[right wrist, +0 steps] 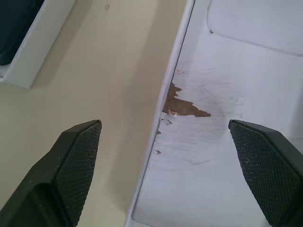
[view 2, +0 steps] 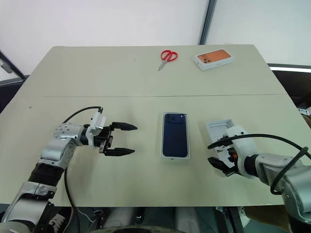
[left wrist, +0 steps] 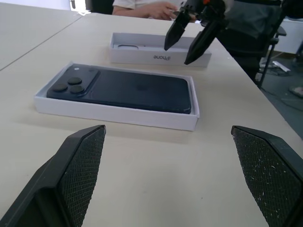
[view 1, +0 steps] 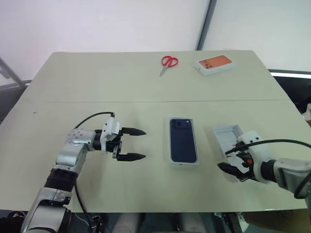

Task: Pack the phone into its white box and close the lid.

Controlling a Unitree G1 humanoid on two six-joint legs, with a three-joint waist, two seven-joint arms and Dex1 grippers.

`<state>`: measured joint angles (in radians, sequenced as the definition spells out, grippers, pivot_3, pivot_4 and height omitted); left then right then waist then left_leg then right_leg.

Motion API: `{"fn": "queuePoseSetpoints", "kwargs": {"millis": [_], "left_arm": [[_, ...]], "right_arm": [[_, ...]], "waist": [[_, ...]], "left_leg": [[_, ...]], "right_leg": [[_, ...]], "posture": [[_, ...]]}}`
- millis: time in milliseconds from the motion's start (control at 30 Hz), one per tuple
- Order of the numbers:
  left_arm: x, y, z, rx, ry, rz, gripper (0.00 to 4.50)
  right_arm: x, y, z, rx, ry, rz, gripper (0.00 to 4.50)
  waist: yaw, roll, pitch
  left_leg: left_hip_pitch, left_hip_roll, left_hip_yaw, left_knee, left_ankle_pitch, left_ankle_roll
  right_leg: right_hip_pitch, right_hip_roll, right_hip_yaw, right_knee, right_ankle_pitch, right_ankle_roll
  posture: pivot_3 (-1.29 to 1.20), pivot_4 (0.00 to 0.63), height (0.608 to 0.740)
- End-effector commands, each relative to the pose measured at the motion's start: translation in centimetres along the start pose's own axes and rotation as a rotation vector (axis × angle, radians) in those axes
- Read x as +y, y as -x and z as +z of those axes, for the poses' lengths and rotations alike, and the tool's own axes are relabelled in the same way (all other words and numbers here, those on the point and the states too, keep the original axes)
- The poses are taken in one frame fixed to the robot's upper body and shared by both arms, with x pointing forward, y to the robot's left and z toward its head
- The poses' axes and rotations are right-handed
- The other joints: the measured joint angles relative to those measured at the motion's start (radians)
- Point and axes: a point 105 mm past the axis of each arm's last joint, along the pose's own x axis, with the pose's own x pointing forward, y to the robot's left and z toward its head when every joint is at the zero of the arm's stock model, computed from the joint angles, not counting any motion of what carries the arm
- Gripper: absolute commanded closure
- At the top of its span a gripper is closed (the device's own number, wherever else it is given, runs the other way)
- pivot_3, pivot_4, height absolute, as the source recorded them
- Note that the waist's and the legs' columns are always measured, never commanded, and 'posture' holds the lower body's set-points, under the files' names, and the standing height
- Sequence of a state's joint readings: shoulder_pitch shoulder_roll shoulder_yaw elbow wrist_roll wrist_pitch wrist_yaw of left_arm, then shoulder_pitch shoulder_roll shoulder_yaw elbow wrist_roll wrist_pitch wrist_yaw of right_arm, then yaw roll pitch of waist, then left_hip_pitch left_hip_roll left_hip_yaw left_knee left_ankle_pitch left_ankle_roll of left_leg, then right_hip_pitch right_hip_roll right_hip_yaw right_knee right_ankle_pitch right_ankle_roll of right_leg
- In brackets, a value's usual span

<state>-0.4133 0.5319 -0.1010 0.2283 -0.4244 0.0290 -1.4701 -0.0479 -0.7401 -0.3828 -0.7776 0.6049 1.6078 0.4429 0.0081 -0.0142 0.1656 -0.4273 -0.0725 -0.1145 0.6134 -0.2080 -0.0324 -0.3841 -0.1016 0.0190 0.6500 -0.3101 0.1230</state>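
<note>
Closest to you, your right gripper [view 1: 232, 171] hangs over the near end of the lid [view 1: 226, 136], fingers spread wide with nothing between them. The lid lies open side up on the table [view 1: 97, 87], pale inside showing, with a little brown torn patch [right wrist: 182, 105] on its floor by one wall. Your left gripper [view 1: 132, 144] sits on the other side, pointing sideways at the white box [view 1: 183, 163], also gaping wide and empty, well apart from it. The phone [view 1: 182, 140] is already lying in the white box, camera bump at the far end, between your two grippers. Way at the back edge you've got red scissors [view 1: 168, 63] and an orange-topped box [view 1: 215, 64].
</note>
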Motion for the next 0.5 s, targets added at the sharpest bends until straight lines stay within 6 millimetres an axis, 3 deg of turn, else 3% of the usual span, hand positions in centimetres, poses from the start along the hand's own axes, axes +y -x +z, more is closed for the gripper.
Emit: {"fn": "queuePoseSetpoints", "kwargs": {"millis": [33, 200, 233, 300, 500], "left_arm": [[0.1, 0.1, 0.9, -0.013, -0.069, -0.01, 0.02], [0.3, 0.0, 0.9, -0.009, -0.084, -0.004, 0.02], [0.4, 0.0, 0.9, -0.01, -0.084, 0.0, 0.01], [0.3, -0.1, 0.9, -0.011, -0.083, 0.002, 0.0], [0.1, -0.4, 0.8, -0.021, -0.082, 0.021, 0.0]], "right_arm": [[-0.1, 0.3, 1.3, -0.05, 0.022, -0.038, 0.0], [0.1, -0.2, 0.9, -0.03, 0.014, -0.048, 0.0], [0.1, -0.3, 0.8, -0.025, 0.015, -0.061, 0.24], [0.1, -0.5, 0.5, -0.017, 0.002, -0.062, 0.85], [-0.1, -1.1, -0.8, 0.031, -0.021, -0.095, 3.97]], "waist": [[0.0, 0.0, 0.0], [0.002, 0.0, 0.0], [0.002, 0.0, 0.0], [0.001, 0.0, 0.0], [0.001, 0.0, 0.0]], "left_leg": [[0.0, 0.0, 0.0, 0.0, 0.0, 0.0], [0.0, 0.0, 0.0, 0.0, 0.0, 0.0], [0.0, 0.0, 0.0, 0.0, 0.0, 0.0], [0.0, 0.0, 0.0, 0.0, 0.0, 0.0], [0.0, 0.0, 0.0, 0.0, 0.0, 0.0]], "right_leg": [[0.0, 0.0, 0.0, 0.001, 0.0, 0.0], [0.0, 0.001, 0.0, 0.001, 0.0, 0.0], [0.0, 0.001, 0.0, 0.001, 0.0, 0.0], [0.0, 0.001, 0.0, 0.001, 0.0, 0.0], [0.0, 0.002, 0.0, 0.002, 0.0, 0.0]], "posture": [[0.0, 0.15, 0.74], [0.0, 0.15, 0.74], [0.0, 0.15, 0.74], [0.0, 0.15, 0.74], [0.0, 0.15, 0.74]]}}
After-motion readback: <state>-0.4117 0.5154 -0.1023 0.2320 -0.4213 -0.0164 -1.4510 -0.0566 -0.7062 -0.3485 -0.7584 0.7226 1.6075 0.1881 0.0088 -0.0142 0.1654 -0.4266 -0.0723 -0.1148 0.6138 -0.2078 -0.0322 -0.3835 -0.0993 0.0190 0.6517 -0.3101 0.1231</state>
